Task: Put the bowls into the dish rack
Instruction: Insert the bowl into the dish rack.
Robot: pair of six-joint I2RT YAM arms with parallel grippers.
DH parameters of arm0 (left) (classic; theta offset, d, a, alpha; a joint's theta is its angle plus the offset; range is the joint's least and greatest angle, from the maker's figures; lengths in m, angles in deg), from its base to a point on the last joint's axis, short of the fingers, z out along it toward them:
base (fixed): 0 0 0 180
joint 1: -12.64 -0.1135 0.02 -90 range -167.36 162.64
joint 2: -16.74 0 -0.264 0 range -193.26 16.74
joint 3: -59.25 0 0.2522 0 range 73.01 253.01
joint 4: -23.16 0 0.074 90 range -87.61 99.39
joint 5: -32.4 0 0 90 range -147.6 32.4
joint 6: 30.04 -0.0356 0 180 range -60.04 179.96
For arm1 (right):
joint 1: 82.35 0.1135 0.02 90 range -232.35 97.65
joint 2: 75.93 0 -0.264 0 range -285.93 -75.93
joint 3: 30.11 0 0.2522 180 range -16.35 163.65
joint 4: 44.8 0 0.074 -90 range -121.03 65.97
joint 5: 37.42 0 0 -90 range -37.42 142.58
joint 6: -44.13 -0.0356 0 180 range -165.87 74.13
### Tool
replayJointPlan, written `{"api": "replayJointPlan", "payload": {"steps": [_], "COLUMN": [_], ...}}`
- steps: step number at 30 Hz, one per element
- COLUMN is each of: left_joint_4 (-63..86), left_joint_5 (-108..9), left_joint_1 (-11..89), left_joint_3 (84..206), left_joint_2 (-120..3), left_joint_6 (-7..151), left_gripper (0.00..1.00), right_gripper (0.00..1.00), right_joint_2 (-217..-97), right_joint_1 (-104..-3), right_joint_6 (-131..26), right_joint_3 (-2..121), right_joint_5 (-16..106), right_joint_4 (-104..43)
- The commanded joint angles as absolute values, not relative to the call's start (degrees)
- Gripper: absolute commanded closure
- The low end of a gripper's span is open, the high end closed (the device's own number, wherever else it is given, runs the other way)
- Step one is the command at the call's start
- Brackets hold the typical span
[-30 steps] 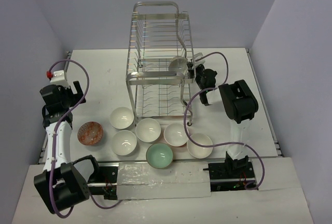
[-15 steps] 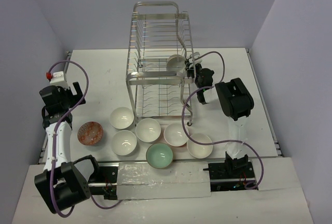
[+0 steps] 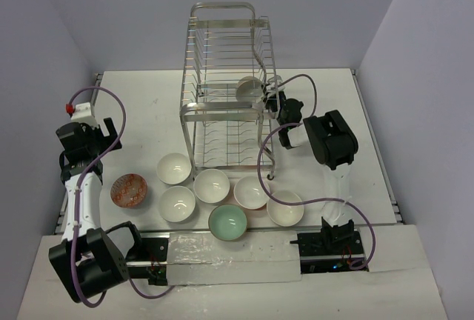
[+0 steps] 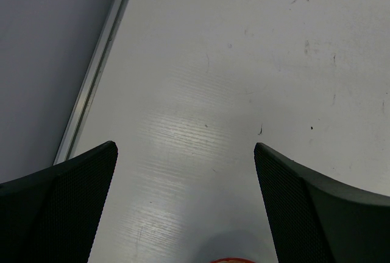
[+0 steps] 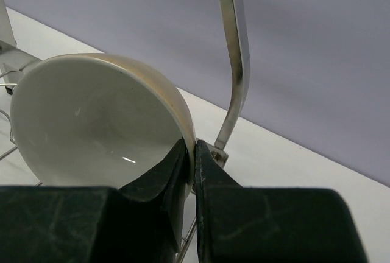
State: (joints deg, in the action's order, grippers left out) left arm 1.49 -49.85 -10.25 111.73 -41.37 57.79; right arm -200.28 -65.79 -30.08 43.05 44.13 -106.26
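The right gripper (image 5: pixel 190 153) is clenched on the rim of the held bowl (image 5: pixel 97 123), one finger inside the hollow and one outside. That rim pinch lets it hang on edge (just how the slots want it). From above, the held bowl (image 3: pixel 250 89) is at the right end of the lower tier of the rack (image 3: pixel 222 46), which stands mid-desk toward the far edge. It's tipped upright with its hollow turned toward the right wrist camera, and the rack's handle (image 5: pixel 234 50) rises just behind the fingers, very close. I can't tell whether its lower edge has seated between the wires, because the fingers hide that spot.

Over by the left edge, the left gripper (image 4: pixel 184 147) is spread wide and holding nothing, looking down at bare desk (image 4: pixel 244 62). Parked clear, I'd say, so the right arm has the rack to itself.

Seven more wait in a cluster between the rack and the near edge. The orange bowl (image 3: pixel 129 190) is nearest the left edge, the mint bowl (image 3: pixel 227 223) is closest to the near edge, and the white bowls (image 3: pixel 211 185) are packed around them, several nearly touching.

So this looks like an early placement, with most of the job ahead. The grip should loosen only once the wires carry the weight. Let go too soon and the bowl could roll along the tier or drop through to the desk. Backing out wants care too, with that handle so close behind.
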Motion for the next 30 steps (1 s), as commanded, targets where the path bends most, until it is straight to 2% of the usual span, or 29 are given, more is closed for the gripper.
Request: {"api": "replayJointPlan", "payload": {"steps": [1,30], "left_joint_4": [3.9,3.6], "left_joint_5": [-48.7,-47.5], "left_joint_1": [-10.7,-12.6], "left_joint_3": [111.4,111.2], "left_joint_2": [-41.6,-42.3], "left_joint_6": [57.4,57.2], "left_gripper": [0.01,0.01], "right_gripper": [1.00,1.00], "right_joint_2": [-202.5,-208.5], "right_joint_1": [-65.4,-66.4], "right_joint_6": [-27.4,-24.8], "right_joint_3": [44.7,51.4], "right_joint_5": [45.2,44.9], "right_joint_4": [-128.2,-130.2]}}
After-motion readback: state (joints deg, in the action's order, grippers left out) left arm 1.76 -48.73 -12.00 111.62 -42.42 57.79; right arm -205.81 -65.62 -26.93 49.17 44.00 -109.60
